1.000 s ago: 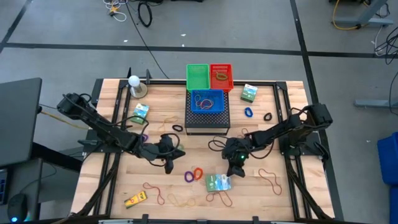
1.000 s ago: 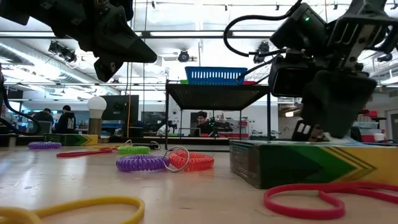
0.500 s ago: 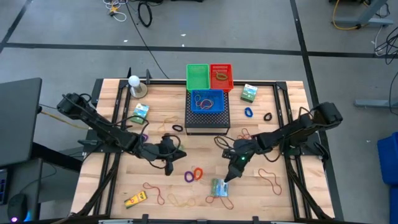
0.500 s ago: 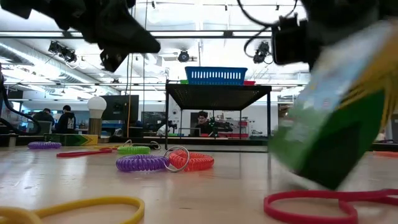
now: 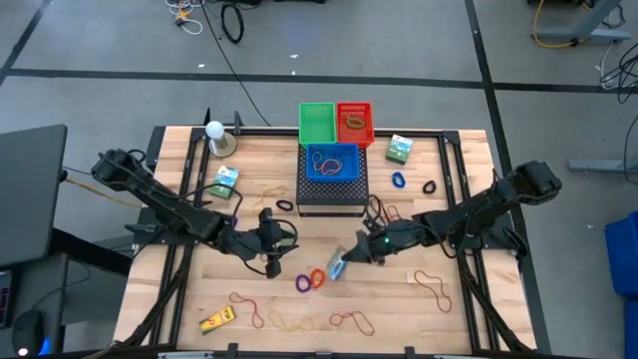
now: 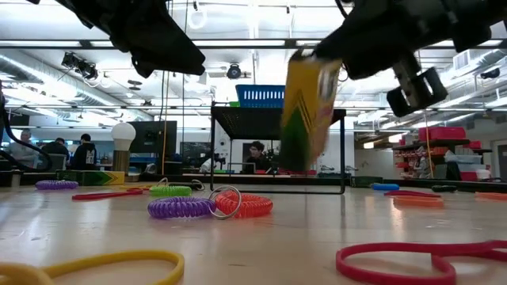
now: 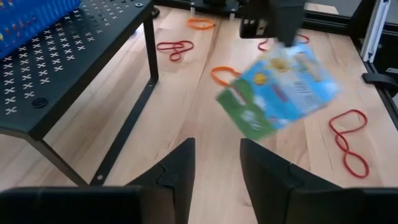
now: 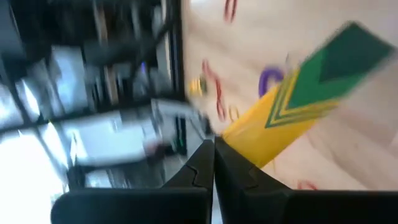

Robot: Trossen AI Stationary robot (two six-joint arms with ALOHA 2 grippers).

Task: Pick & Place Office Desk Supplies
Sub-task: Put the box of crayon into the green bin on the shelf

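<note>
Since the earlier frames the green printed box (image 5: 337, 265) has left the front part of the surface (image 5: 439, 309), where it was lying flat; now it hangs in the air, tilted, in the right claw (image 5: 351, 256), which is pressed shut on one edge of it. The right arm now reaches further toward the middle.

Going from near to far in the high view: rubber bands (image 5: 349, 320) and a small yellow item (image 5: 216, 321) lie at the front edge. Behind them are the purple and orange rings (image 5: 309, 280), just at 8 o'clock from the lifted box. The box's long axis runs roughly from 7 to 1 o'clock, and the right claw holds its 1 o'clock end. The left claw (image 5: 271, 261) hangs well to the 9 o'clock side of the box, its fingers (image 7: 177, 176) parted with nothing between them. The black mesh box (image 5: 332, 189) with the blue basket (image 5: 331, 162) stands at 12 o'clock from the held box, and I judge the carry must go that way; the right arm is the nearer one.

The right wrist view is strongly blurred, so the exact grip line on the box is hard to read. The low view cuts off both arms at the top.
</note>
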